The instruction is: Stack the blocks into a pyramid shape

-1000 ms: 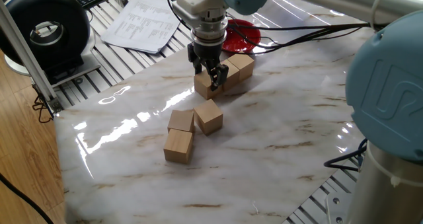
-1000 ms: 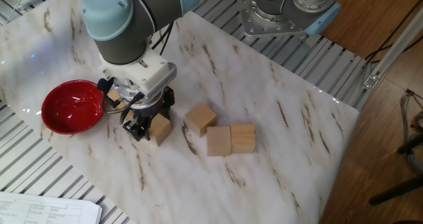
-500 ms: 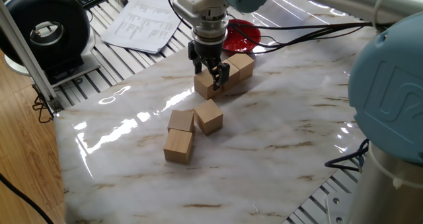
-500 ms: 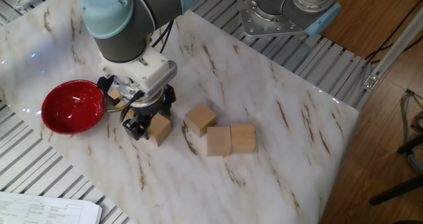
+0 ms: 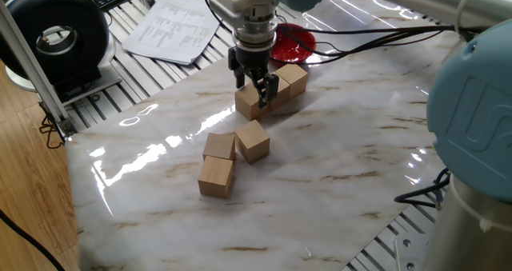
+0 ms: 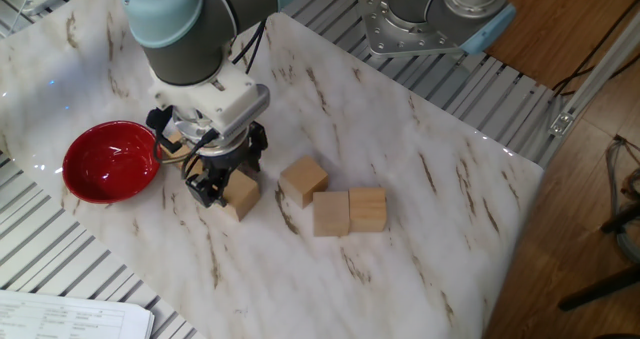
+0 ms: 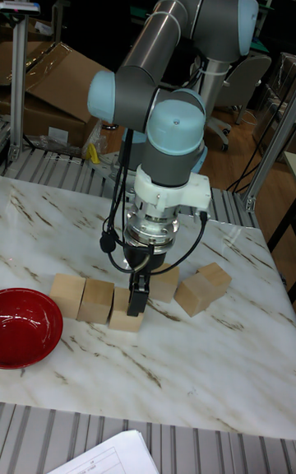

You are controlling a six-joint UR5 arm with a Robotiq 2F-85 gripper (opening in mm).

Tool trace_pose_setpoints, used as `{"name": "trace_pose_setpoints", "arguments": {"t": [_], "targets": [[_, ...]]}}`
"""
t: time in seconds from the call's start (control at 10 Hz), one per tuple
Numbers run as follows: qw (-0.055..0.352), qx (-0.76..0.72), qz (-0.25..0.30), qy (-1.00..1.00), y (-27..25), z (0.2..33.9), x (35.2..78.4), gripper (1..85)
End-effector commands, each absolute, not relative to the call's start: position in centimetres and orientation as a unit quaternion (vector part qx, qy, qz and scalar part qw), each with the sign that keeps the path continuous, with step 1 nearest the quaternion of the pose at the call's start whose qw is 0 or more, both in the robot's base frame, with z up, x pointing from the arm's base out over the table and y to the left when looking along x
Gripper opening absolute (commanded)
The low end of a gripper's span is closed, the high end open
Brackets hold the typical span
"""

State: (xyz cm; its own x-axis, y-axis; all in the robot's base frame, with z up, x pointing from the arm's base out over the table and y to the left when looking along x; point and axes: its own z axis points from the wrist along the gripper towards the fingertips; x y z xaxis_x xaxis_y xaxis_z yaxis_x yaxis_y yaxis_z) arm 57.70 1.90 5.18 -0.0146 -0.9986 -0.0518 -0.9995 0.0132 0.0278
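Claw: the black two-finger claw [image 5: 254,85] points straight down over the nearest cube of the row by the bowl; its fingers stand apart on either side of that cube's top, about level with it. Whether the pads still press its faces I cannot tell; from the gap visible in the tall fixed view it looks parted, not clamped.
Cube under the claw: a small light-tan plain wooden cube [image 5: 250,103] resting flat on the surface, touching its neighbour in the row.
Row by the bowl: three such cubes side by side in a line; the middle one [image 7: 96,299] and the far one [image 7: 67,294] lie beside the bowl, seen best in the tall fixed view.
Loose cubes: three more wooden cubes sit apart from the row, one turned at an angle [image 5: 253,140], and two touching each other [image 5: 219,145] [image 5: 216,176].
Nearby: a shiny red bowl [image 6: 109,161] just past the row's end, empty as far as I can see.
Surface: white marble-pattern surface [image 5: 344,159] carrying everything.
Done, as I judge it: the three-cube base layer looks laid out, though its alignment seems slightly uneven.
Left: a second layer of two cubes and a single cube on top; nothing is stacked yet.
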Motion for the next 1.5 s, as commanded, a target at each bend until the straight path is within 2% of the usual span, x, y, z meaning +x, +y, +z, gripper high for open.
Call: {"name": "trace_pose_setpoints", "arguments": {"t": [0.0, 0.1, 0.3, 0.4, 0.7, 1.0, 1.1, 1.4], "targets": [[0.01, -0.697, 0.024, 0.717, 2.2, 6.1, 58.1, 71.0], [0.009, -0.691, 0.023, 0.722, 2.4, 6.2, 58.4, 64.3], [0.004, -0.678, 0.021, 0.735, 2.7, 6.6, 58.6, 59.7], [0.002, -0.671, 0.017, 0.742, 2.9, 6.7, 58.7, 53.3], [0.002, -0.661, 0.011, 0.75, 3.2, 7.1, 58.9, 49.3], [0.005, -0.634, -0.014, 0.773, 3.7, 7.0, 59.9, 9.3], [0.007, -0.628, -0.019, 0.778, 3.9, 6.8, 59.9, 1.7], [0.012, -0.614, -0.011, 0.789, 4.9, 6.9, 59.9, 1.0]]}}
